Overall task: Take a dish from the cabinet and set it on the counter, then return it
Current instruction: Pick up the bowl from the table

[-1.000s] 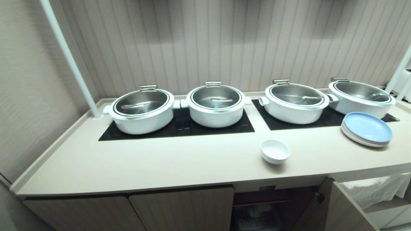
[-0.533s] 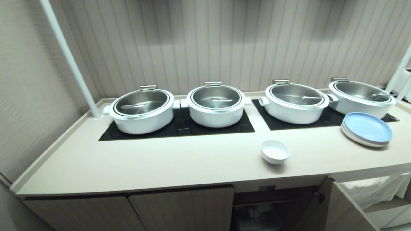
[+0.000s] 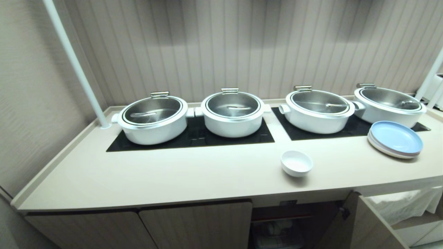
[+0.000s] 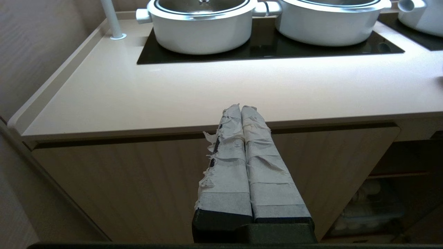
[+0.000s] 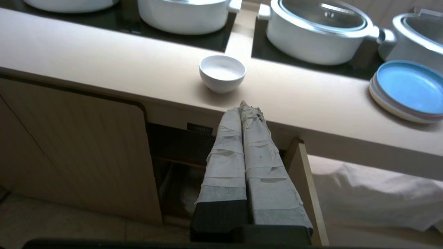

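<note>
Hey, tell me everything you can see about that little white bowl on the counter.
The bowl is small, round, deep-sided and plain white, with a glossy ceramic look. It stands upright and looks empty, on the counter near its front edge, above the open cabinet. It sits in front of the cooktops, apart from the plates. Nothing touches it but the counter; the right tool is shut, short of it.

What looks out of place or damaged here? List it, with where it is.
The white bowl sits alone near the counter's front edge, above the cabinet whose door stands open. The tape wrapped around both pincers' fingers is torn and frayed, left and right. Pots and plates look orderly; nothing spilled.
</note>
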